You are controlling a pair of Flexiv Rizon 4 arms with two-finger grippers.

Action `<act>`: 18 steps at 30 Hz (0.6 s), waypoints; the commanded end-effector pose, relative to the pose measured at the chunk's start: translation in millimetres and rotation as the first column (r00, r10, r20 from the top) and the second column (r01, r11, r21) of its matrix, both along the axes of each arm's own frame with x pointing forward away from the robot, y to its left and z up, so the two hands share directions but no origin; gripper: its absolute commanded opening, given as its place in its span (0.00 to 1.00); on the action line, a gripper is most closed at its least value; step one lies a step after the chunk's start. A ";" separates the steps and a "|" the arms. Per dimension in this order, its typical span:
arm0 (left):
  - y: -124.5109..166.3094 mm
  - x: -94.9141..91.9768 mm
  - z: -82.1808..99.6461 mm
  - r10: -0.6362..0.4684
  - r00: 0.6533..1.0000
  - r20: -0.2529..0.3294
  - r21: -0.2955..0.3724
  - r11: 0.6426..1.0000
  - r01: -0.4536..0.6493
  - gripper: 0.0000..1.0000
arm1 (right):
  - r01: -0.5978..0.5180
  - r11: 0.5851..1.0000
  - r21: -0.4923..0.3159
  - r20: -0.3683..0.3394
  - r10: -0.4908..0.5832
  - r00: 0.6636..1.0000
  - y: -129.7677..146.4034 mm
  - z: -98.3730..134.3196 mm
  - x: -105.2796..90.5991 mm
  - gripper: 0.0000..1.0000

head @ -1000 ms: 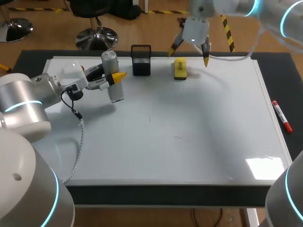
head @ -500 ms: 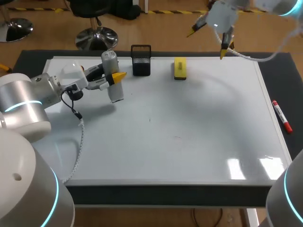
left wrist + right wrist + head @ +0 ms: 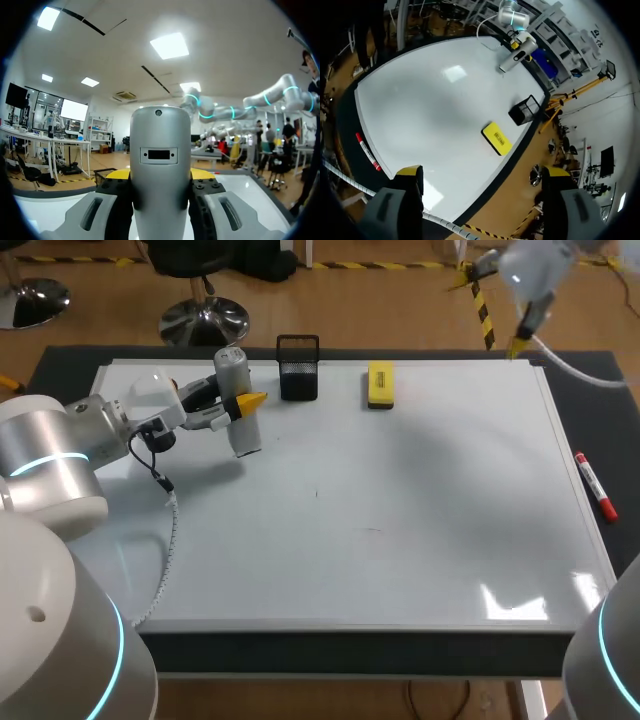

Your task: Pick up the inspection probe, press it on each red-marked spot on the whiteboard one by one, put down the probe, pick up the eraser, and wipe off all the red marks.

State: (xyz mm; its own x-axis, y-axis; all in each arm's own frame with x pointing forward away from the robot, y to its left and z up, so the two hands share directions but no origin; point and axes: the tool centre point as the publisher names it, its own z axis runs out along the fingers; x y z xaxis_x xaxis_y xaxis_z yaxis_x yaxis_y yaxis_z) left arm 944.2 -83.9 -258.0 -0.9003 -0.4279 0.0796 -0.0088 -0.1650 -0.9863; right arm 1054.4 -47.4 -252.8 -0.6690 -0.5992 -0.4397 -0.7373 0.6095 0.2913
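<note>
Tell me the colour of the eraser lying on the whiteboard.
The eraser is bright yellow; the head view shows it best.

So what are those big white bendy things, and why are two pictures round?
They are a robot's two arms. One picture looks down on the table from a camera above. The two round ones come from small cameras on the robot's wrists. The left gripper, like a two-finger hand, is shut on a silver inspection probe. On the whiteboard are a yellow eraser and a black mesh holder. A red marker lies beside the board. The right gripper is open and holds nothing.
</note>
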 end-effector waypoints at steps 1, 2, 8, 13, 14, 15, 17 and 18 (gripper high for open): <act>-1.0 0.1 0.2 0.004 1.000 0.002 -0.001 1.000 -0.004 0.00 | 0.094 0.993 0.074 0.135 -0.103 0.985 -26.9 9.0 -28.7 1.00; -1.0 0.1 0.2 0.004 1.000 0.002 -0.001 1.000 -0.004 0.00 | 0.103 0.991 0.082 0.130 -0.113 0.985 -29.6 9.5 -30.6 1.00; -1.0 0.1 0.2 0.004 1.000 0.002 -0.001 1.000 -0.004 0.00 | 0.112 0.989 0.100 0.145 -0.125 0.981 -40.8 10.6 -40.0 1.00; -1.0 0.1 0.2 0.004 1.000 0.002 -0.001 1.000 -0.004 0.00 | 0.109 0.989 0.100 0.165 -0.124 0.978 -43.8 11.0 -43.4 1.00; -1.0 0.1 0.2 0.004 1.000 0.002 -0.001 1.000 -0.004 0.00 | 0.109 0.989 0.100 0.165 -0.124 0.978 -43.8 11.0 -43.4 1.00; -1.0 0.1 0.2 0.004 1.000 0.002 -0.001 1.000 -0.004 0.00 | 0.109 0.989 0.100 0.165 -0.124 0.978 -43.8 11.0 -43.4 1.00; -1.0 0.1 0.2 0.004 1.000 0.002 -0.001 1.000 -0.004 0.00 | 0.109 0.989 0.100 0.165 -0.124 0.978 -43.8 11.0 -43.4 1.00; -1.0 0.1 0.2 0.004 1.000 0.002 -0.001 1.000 -0.004 0.00 | 0.109 0.989 0.100 0.165 -0.124 0.978 -43.8 11.0 -43.4 1.00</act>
State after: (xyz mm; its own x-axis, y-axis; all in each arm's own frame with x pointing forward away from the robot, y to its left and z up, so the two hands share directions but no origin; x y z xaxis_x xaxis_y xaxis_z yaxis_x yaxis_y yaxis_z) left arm 944.1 -83.9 -258.0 -0.9003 -0.4278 0.0796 -0.0088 -0.1650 -0.9863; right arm 1014.7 -90.8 -240.5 -0.6480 -0.4780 -0.5930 -0.7067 0.6677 0.2339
